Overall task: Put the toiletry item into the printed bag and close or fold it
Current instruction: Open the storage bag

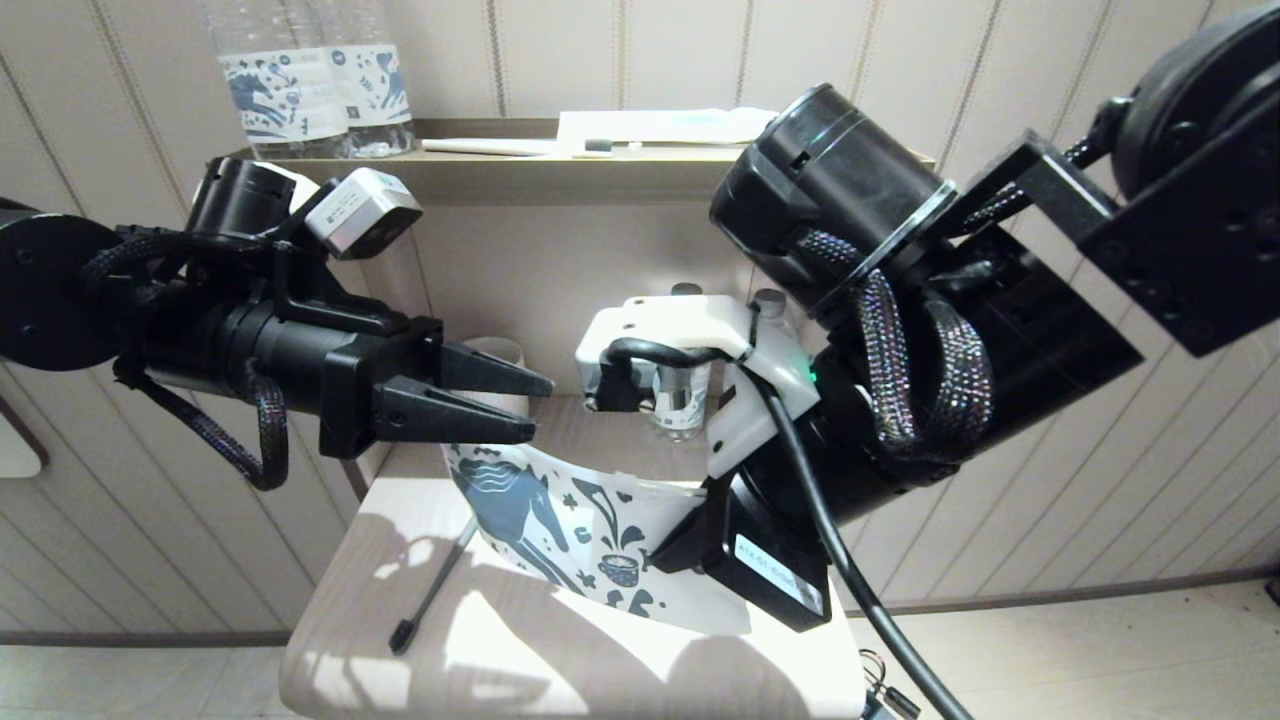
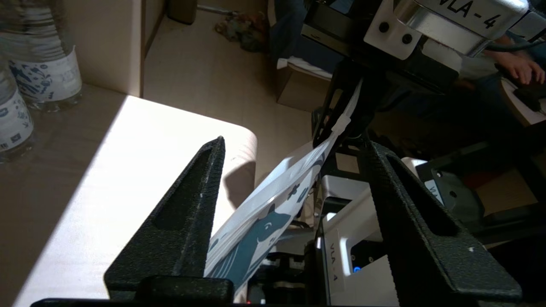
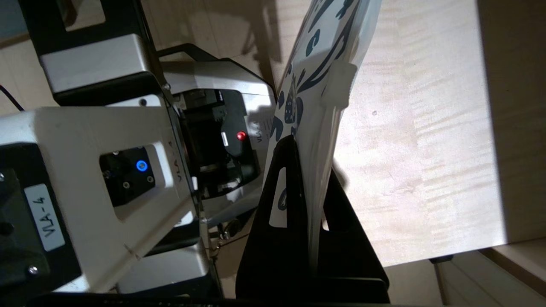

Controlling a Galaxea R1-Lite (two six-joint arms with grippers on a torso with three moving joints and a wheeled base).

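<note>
1. The right hand (image 1: 668,548) is clamped on one end of the printed pouch (image 1: 560,525). It holds the pouch up off the worktop (image 1: 520,640), on edge and bowed towards the left hand.
2. In the right wrist view both fingers (image 3: 277,204) press flat on the pouch, with its white zip slider (image 3: 339,85) just beyond the fingertips.
3. The left hand (image 1: 535,405) stands with its jaws apart and nothing between them. It sits just above the free end of the pouch, which passes between its fingers (image 2: 187,221) in the left wrist view without visibly touching them.
4. The grey-handled toothbrush (image 1: 432,590) lies on the worktop below the left hand and just beside the pouch's lower edge, dark head nearest the front edge. It looks to be outside the pouch.
5. Judged from this, the insertion step is not done: the pouch is presented, the toothbrush is loose.
6. The next move probably calls for the left hand to drop to the toothbrush, pinch its thin handle, and steer it into the pouch mouth while the right hand keeps the pouch steady.
7. Whether the zip edge is open cannot be told here.
</note>
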